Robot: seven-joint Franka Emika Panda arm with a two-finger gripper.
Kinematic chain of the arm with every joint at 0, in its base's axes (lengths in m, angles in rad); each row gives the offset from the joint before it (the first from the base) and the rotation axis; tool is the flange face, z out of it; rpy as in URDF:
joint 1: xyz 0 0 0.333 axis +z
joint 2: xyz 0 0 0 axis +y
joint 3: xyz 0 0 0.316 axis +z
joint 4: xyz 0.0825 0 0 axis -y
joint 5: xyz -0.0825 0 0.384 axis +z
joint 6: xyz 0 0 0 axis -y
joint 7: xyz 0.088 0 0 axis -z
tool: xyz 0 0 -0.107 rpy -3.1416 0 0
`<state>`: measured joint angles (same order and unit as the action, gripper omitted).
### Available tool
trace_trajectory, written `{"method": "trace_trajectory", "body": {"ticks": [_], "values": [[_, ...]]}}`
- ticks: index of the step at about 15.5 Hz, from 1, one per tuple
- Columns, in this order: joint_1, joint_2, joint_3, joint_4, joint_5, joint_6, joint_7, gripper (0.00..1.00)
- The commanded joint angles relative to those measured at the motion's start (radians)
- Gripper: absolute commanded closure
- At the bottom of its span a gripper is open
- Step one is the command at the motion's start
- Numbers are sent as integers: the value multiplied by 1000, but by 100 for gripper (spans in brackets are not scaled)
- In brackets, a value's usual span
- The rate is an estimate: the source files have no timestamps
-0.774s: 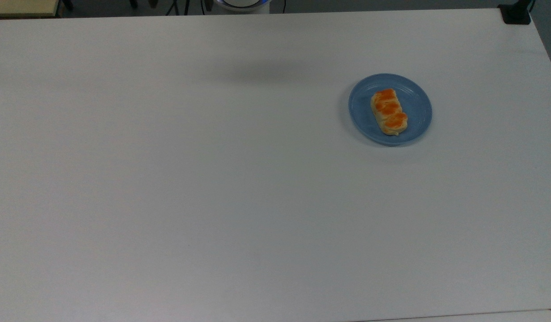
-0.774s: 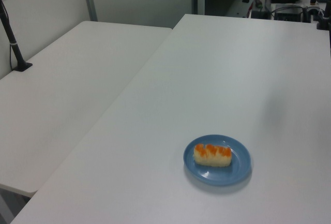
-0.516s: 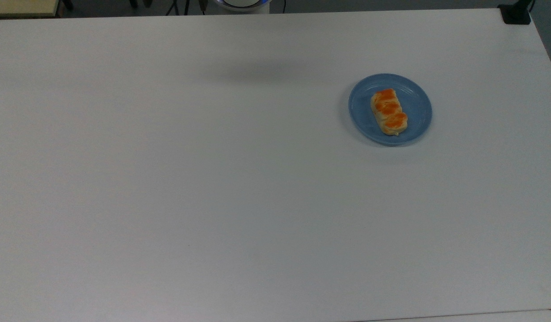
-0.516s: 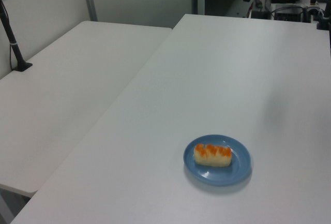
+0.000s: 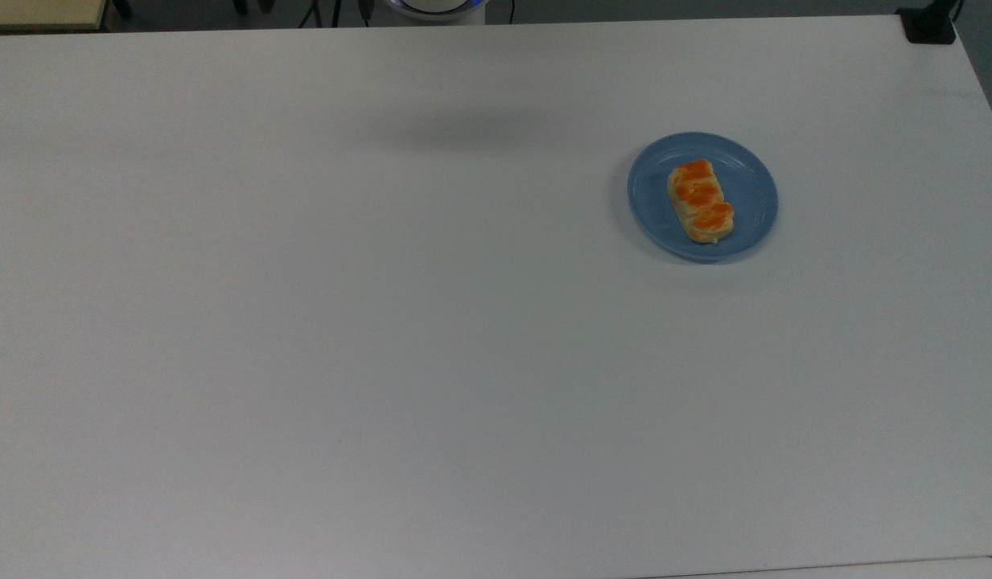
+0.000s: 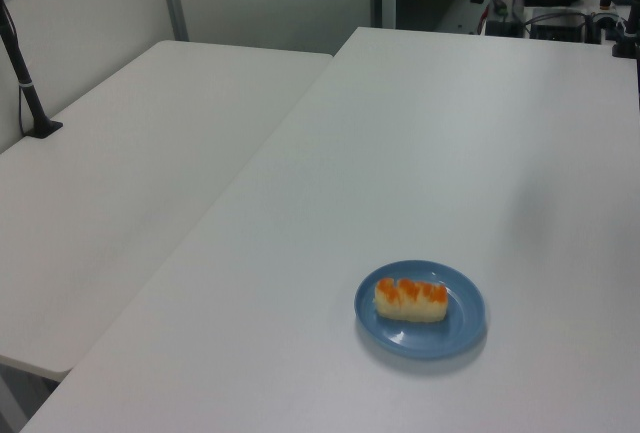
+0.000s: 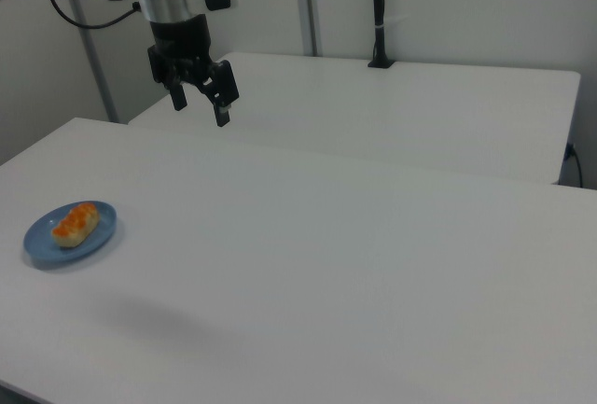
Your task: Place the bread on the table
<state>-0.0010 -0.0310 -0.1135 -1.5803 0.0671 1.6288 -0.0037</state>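
Oblong pale-yellow bread with orange glaze (image 5: 700, 201) lies on the round blue plate (image 5: 751, 174), long axis upper-left to lower-right in the top view. My black two-finger gripper (image 7: 201, 103) hangs upper left in the right view, fingers apart, above the white table (image 5: 383, 322).

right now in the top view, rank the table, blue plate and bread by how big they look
1. the table, by far the largest
2. the blue plate
3. the bread, lying on the plate and well inside its rim
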Motion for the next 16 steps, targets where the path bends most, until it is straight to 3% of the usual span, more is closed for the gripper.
{"method": "trace_trajectory", "body": {"ticks": [1,7,16], "values": [[15,2,14,-3,19,-18,-2,0],[107,29,60,-18,8,-21,62,0],[387,183,75,-55,8,61,143,0]]}}
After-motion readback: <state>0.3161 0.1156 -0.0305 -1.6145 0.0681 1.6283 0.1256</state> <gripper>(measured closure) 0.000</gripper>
